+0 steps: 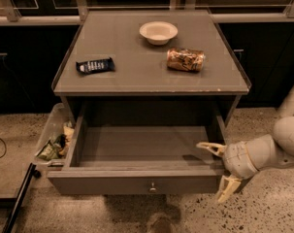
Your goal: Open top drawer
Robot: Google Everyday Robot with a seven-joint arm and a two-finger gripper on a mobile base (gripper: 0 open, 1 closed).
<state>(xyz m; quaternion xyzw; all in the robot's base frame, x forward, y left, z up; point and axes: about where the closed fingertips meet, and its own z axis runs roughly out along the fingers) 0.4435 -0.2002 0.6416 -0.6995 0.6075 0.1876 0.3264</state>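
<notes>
The top drawer [137, 181] of the grey cabinet is pulled far out toward me. Its inside is bare, and a small brass knob [152, 187] sits at the centre of its front panel. My gripper [218, 171] is at the drawer's right front corner, its fingers spread apart. The upper finger [209, 147] reaches over the drawer's right side wall. The lower finger [227, 188] hangs outside the front corner. The fingers hold nothing. No other drawer fronts show.
On the cabinet top [151, 76] lie a white bowl [158, 32], a can on its side [185, 59] and a dark wrapped bar [95, 65]. A clear bin [55, 135] with wrappers stands on the floor at the left. A dark rod [18, 198] lies at lower left.
</notes>
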